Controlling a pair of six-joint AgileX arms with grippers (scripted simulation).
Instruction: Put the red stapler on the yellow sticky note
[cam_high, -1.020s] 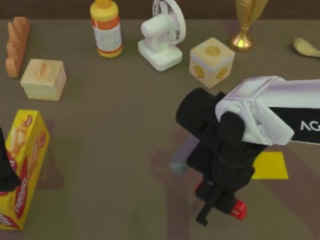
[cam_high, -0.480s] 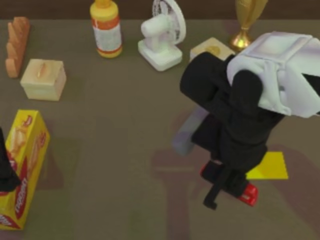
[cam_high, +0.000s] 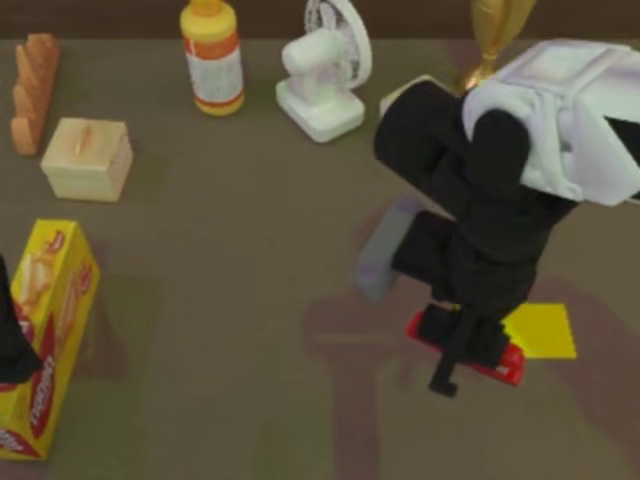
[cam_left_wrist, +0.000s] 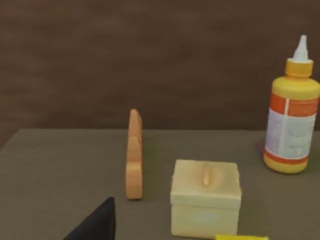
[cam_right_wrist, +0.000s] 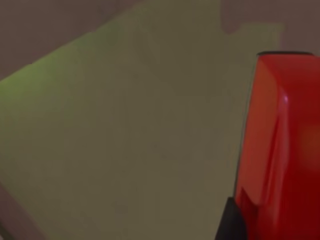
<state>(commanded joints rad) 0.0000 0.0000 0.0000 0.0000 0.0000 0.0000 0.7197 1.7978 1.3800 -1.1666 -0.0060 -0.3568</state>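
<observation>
The red stapler (cam_high: 508, 364) is held lengthwise under my right gripper (cam_high: 466, 345), which is shut on it; only its two red ends show past the black fingers. Its right end lies over the lower left corner of the yellow sticky note (cam_high: 548, 330), which lies flat on the table at the right. In the right wrist view the glossy red stapler (cam_right_wrist: 280, 150) fills the side of the picture, with bare table beyond. I cannot tell whether the stapler touches the table. My left gripper (cam_high: 10, 345) is parked at the left edge.
A yellow-and-red box (cam_high: 45, 335) stands at the left by the left arm. Along the back are an orange rack (cam_high: 33, 90), a cream box (cam_high: 87, 158), a glue bottle (cam_high: 212, 58), a white fan (cam_high: 322, 75) and a gold trophy (cam_high: 488, 40). The grey piece mid-table is part of my right gripper.
My right gripper has carried the red stapler toward the back and a little to the right, up to the yellow sticky note's left corner. The left arm has not moved.
</observation>
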